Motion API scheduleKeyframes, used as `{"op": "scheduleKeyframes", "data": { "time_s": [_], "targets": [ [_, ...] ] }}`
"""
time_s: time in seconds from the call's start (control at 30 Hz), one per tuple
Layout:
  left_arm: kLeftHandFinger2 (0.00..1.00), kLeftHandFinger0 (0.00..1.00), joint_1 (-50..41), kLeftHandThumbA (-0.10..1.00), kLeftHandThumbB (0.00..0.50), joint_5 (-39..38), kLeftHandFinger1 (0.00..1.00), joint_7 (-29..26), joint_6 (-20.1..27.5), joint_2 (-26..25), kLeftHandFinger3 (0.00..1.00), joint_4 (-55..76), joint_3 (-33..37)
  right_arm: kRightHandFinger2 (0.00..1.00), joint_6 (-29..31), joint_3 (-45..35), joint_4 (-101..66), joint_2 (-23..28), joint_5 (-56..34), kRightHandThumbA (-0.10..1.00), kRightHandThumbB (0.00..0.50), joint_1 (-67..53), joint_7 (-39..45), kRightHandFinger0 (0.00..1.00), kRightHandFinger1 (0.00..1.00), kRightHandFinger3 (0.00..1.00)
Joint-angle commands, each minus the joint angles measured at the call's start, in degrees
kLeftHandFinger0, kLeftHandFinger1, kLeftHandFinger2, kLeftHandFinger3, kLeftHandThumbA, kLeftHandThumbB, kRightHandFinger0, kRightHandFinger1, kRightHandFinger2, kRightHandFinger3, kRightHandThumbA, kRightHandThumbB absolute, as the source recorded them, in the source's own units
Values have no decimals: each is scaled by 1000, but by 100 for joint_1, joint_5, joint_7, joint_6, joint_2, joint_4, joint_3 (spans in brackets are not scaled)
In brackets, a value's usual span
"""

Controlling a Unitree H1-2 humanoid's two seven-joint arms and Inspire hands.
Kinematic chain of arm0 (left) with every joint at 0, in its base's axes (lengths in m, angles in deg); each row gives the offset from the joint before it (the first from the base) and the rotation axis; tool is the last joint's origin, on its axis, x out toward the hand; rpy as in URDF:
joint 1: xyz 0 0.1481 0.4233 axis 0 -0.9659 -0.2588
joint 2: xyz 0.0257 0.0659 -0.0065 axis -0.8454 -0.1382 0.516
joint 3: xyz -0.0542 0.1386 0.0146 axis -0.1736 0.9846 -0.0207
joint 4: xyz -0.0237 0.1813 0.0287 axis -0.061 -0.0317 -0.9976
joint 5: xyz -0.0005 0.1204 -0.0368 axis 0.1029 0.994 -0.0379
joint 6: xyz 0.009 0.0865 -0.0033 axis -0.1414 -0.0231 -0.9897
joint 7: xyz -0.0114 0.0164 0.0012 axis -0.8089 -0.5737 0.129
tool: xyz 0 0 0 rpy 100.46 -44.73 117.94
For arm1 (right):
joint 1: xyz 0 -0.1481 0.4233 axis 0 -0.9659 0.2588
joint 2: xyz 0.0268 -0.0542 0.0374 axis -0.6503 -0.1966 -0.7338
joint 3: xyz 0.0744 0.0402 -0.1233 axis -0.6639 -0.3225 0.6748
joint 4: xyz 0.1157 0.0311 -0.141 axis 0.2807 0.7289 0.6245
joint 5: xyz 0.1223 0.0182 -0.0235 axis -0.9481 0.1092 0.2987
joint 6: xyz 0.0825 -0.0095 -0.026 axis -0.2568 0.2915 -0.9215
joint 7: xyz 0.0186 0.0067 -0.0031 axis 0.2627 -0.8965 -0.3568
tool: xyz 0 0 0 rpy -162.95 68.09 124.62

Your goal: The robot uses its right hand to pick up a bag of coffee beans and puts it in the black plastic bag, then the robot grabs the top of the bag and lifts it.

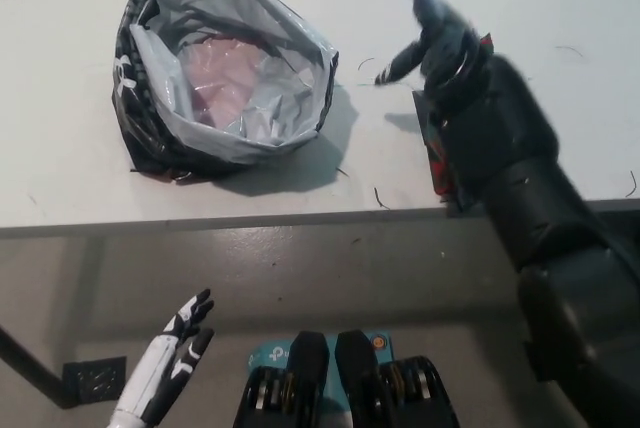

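Observation:
The black plastic bag (225, 73) sits open on the white table (80, 178) at the left, with its grey lining and something pinkish showing inside. My black right hand (432, 40) reaches over the table's right part, blurred by motion, with its fingers spread apart and holding nothing. The red and green coffee bean bag (437, 158) lies under my right forearm; only a sliver of its left edge shows. My white left hand (170, 358) rests low at the lower left, below the table edge, fingers extended.
A dark mat (424, 113) lies beneath the coffee bag. The table's front edge (300, 220) runs across the middle of the picture, with grey floor below it. A bare stretch of table separates the black bag from the coffee bag.

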Motion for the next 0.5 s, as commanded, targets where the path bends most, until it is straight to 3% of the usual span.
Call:
{"op": "scheduleKeyframes", "data": {
  "time_s": [0.0,0.2,0.47],
  "targets": [
    [1000,1000,-104,1000,209,112,1000,-4,297,-60,1000,146,7,1000,-200,-16,-19,-76,-411,1000,398,27,-448,1000,1000,1000],
    [1000,1000,-216,1000,220,236,1000,-34,252,-56,1000,207,5,1000,-200,100,99,-202,-520,1000,403,-221,-667,1000,1000,1000],
    [1000,1000,-233,1000,226,210,1000,-24,301,-74,1000,160,-58,1000,-200,312,-88,-64,218,1000,428,-130,-1175,1000,1000,1000]
  ]
}}
